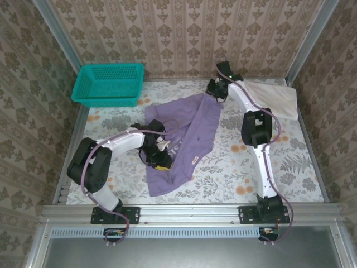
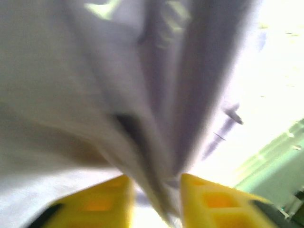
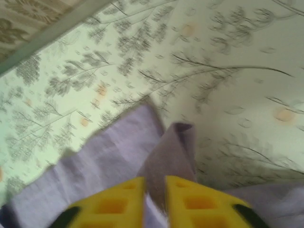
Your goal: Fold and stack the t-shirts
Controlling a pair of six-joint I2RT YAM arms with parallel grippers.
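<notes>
Releases purple shirt from both tools: left tool mid-body, probably on a bunched fold, right tool at far corner. Stretches diagonally between them, near-left to far-right.

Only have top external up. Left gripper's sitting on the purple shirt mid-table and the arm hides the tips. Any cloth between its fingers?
Observer: Yes. The left wrist view has a fold of the purple shirt loose in the opening left gripper, between its yellow fingers.
Operator: And the right one, at the shirt's far edge?
Observer: Same. The right wrist view shows the right gripper opening around a narrow ridge of purple cloth, with the floral table cover beyond it.
Operator: Left wrist sharp enough to judge how deep the cloth sits?
Observer: No, that view is blurred. The cloth runs down past the fingertips, but I can't tell how deep.
</notes>
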